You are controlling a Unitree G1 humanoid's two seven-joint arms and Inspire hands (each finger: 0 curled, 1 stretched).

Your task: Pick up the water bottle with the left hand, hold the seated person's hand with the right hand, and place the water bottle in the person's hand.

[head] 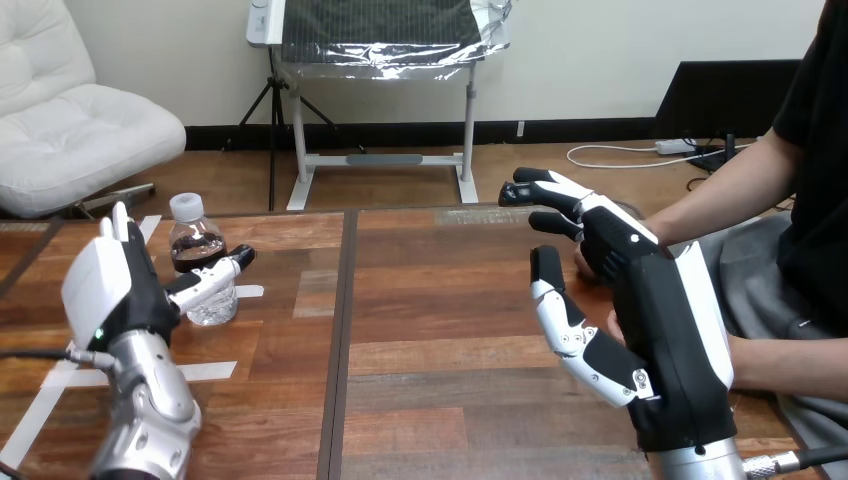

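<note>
One water bottle (195,246), far edge, left hand (108,285) spread beside it — bare table (430,300) — right hand (662,320) wide by the person's hand (581,263).

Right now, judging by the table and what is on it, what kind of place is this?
Probably a robot test bench: white tape marks on the wooden table, a lone water bottle by the left hand, and a person's forearm behind the right hand.

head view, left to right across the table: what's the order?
left hand → water bottle → right hand → person's forearm
</note>
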